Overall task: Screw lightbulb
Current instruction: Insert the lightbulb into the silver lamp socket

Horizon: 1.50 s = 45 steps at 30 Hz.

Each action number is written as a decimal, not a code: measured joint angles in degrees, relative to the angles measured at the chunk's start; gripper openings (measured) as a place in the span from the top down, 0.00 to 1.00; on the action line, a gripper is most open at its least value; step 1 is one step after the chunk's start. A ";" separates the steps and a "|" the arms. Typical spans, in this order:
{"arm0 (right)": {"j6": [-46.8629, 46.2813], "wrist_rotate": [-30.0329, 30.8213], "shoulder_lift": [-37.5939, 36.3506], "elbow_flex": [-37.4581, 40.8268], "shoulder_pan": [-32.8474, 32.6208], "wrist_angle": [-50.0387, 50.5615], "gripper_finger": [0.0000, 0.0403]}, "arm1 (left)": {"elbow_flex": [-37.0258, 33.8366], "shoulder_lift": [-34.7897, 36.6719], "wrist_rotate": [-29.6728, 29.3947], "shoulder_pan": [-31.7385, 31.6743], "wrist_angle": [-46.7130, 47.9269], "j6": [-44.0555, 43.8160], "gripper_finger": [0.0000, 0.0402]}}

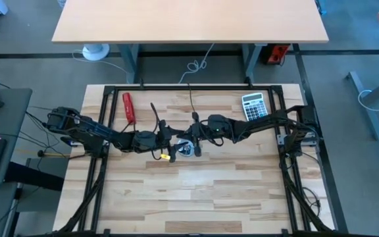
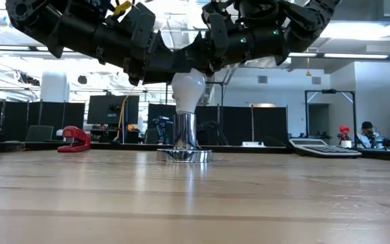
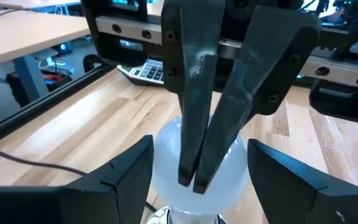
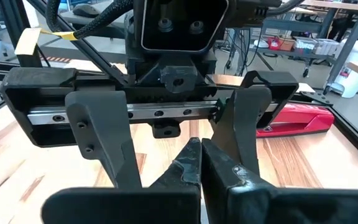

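Note:
The white lightbulb [image 2: 187,88] stands upright with its base in the shiny metal socket [image 2: 183,139] at the middle of the table. Both grippers meet over it. My left gripper [image 3: 201,186] comes from the table's left and is open, with one finger on either side of the bulb's dome [image 3: 166,168], near its top. My right gripper [image 4: 199,163] comes from the right and is shut. Its fingertips [image 3: 194,177] point across at the top of the dome between the left fingers. In the high view the arms hide most of the bulb [image 1: 185,150]. My right gripper's shut fingertips [image 3: 185,177] point across from the table's right at the top of the bulb's dome [image 3: 225,171]. I cannot tell whether they touch it. My left gripper's fingers [image 3: 129,180] flank the dome level from the table's left. I cannot tell whether they touch it either.
A red stapler [image 1: 128,105] lies at the far left and a calculator [image 1: 253,105] at the far right. The socket's black cord [image 1: 191,105] runs to the far edge. A small yellow piece [image 1: 165,157] lies beside the left gripper. The near half of the table [image 1: 196,197] is bare wood.

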State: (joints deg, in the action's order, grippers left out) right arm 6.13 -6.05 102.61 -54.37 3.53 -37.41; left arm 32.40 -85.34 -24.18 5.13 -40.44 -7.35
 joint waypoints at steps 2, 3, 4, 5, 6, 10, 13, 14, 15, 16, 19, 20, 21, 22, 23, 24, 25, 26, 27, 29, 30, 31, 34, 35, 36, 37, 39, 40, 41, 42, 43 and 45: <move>-0.03 -0.01 0.00 0.00 -0.04 -0.37 0.98 | 0.00 0.00 -0.12 0.00 0.82 -0.54 0.40; -0.07 -0.01 0.00 0.00 -0.07 -0.58 0.98 | 0.00 0.00 -0.16 0.00 1.12 -0.75 0.40; -0.07 -0.04 -0.03 0.00 -0.16 -0.74 0.98 | 0.00 0.00 -0.18 0.00 1.50 -0.85 0.40; -0.07 -0.29 -0.26 0.00 -0.20 -0.68 0.97 | 0.00 0.00 -0.18 0.00 1.81 -0.86 0.40; -0.11 -0.85 -0.52 0.00 -0.41 -0.69 0.97 | -0.02 -0.01 -0.23 0.00 2.16 -0.87 0.40; -0.97 -3.01 -4.28 0.00 -1.72 -0.39 0.96 | -0.24 -0.26 -0.60 0.00 4.79 -1.75 0.40; -1.12 -2.97 -10.09 -0.02 -2.66 4.63 0.95 | -0.22 -0.20 -1.61 -0.17 5.72 -2.66 0.40; -1.11 -2.26 -12.44 -0.05 -2.97 7.56 0.95 | -0.26 -0.20 -1.95 -0.20 6.21 -3.13 0.40; -1.10 -0.85 -14.90 -0.08 -3.21 11.18 0.95 | -0.44 -0.20 -2.12 -0.22 6.59 -3.45 0.40; -1.01 1.05 -17.35 -0.11 -3.25 15.23 0.96 | -0.56 -0.20 -2.25 -0.22 7.15 -3.74 0.40; -0.74 5.62 -24.18 0.66 -2.73 27.21 0.97 | -0.76 -0.20 -2.36 -0.22 7.23 -4.36 0.40; -0.99 5.17 -26.12 1.96 -2.55 28.99 0.97 | -0.76 -0.20 -2.36 -0.22 7.33 -4.46 0.40; -1.22 3.51 -28.06 3.68 -2.41 29.67 0.97 | -0.77 -0.20 -2.35 -0.22 7.56 -4.49 0.40; -1.66 1.52 -29.87 5.66 -2.29 28.84 0.97 | -0.79 -0.20 -2.29 -0.19 7.79 -4.51 0.40; -2.32 0.12 -31.55 7.81 -2.38 26.88 0.97 | -0.79 -0.18 -1.84 -0.02 8.11 -4.51 0.40; -3.12 -0.62 -33.28 10.08 -2.41 24.16 0.97 | -0.79 0.09 -1.39 0.13 8.55 -4.33 0.40; -3.81 -1.12 -34.92 12.46 -2.30 21.17 0.97 | -0.80 0.47 -1.06 0.38 9.23 -3.90 0.40; -4.48 -1.49 -36.58 15.23 -1.83 18.14 0.96 | -0.81 0.92 -0.51 0.56 9.71 -3.47 0.40; -5.45 -1.67 -37.85 18.31 -1.04 14.40 0.96 | -0.81 1.49 -0.13 0.75 10.10 -3.12 0.40; -8.58 -1.71 -38.71 24.48 0.68 6.61 0.94 | -0.81 2.96 -0.07 0.83 11.32 -3.02 0.40; -10.22 -2.64 -38.50 27.54 1.52 2.88 0.94 | -0.81 3.70 -0.09 0.81 11.89 -3.12 0.40; -11.79 -4.55 -37.90 30.27 2.36 -0.88 0.94 | -0.81 4.47 -0.13 0.77 12.54 -3.11 0.40; -15.62 -9.85 -34.06 36.10 3.77 -14.28 0.93 | -0.81 6.33 -0.13 0.81 14.22 -2.10 0.40; -16.88 -10.78 -32.26 37.28 3.79 -17.87 0.93 | -0.81 6.70 -0.09 0.83 14.31 -1.60 0.40; -17.93 -11.50 -30.34 37.79 3.63 -21.05 0.93 | -0.81 6.95 -0.11 0.81 14.20 -1.10 0.40; -18.52 -12.00 -28.73 37.84 3.41 -23.50 0.93 | -0.81 7.02 -0.14 0.81 13.73 -0.63 0.40; -18.32 -12.24 -26.17 37.35 3.11 -27.62 0.93 | -0.81 7.02 -0.27 0.69 12.38 0.69 0.40; -18.16 -12.21 -25.24 36.64 3.14 -29.03 0.93 | -0.81 7.02 -0.24 0.53 11.60 1.67 0.40; -18.33 -12.14 -24.41 35.90 3.46 -29.44 0.93 | -0.81 7.02 -0.20 0.52 10.83 2.56 0.40; -18.83 -11.96 -23.68 35.28 3.94 -29.14 0.93 | -0.81 7.02 -0.20 0.49 10.31 3.09 0.40; -19.31 -11.79 -22.75 34.64 4.31 -28.82 0.93 | -0.81 7.02 -0.22 0.47 10.02 3.23 0.40; -19.32 -11.70 -20.22 33.19 4.91 -28.20 0.94 | -0.81 7.02 -0.22 0.39 9.89 3.11 0.40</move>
State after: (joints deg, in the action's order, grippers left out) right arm -13.19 -17.76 82.39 -21.18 8.44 -65.61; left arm 31.59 -78.32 -24.40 5.52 -30.55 -4.24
